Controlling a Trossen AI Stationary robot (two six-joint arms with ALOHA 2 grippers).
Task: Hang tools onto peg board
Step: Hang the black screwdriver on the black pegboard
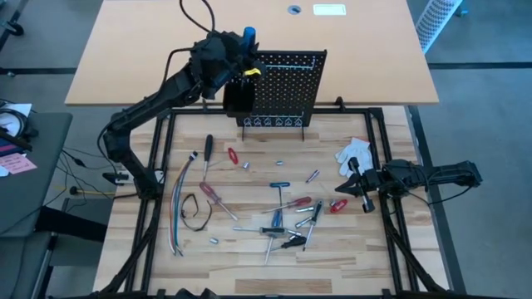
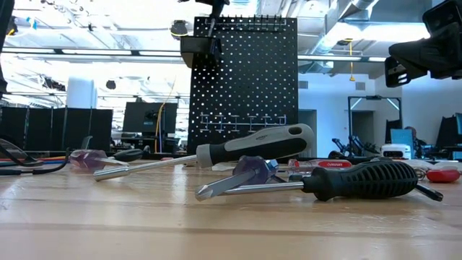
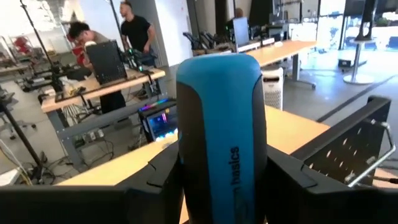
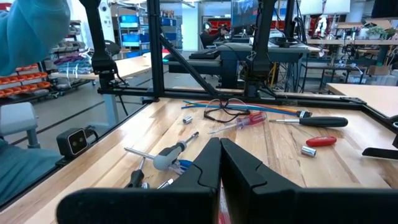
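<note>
Blue-handled screwdriver (image 3: 221,130) upright, clamped between left gripper (image 1: 237,51) fingers, above black bin (image 1: 238,94) at peg board (image 1: 283,85) top corner. Other tools (image 1: 283,218) scattered on slatted wood table (image 1: 249,249); cable bundle (image 1: 181,208) near left edge. Right gripper (image 1: 356,184) fully closed, empty, beside white glove (image 1: 352,153). People (image 3: 134,28) at workbenches behind.

peg board (image 1: 283,87) @ table (image 1: 249,257) rear edge | bin (image 1: 238,95) on its left | tools (image 1: 283,220) scattered in front
</note>
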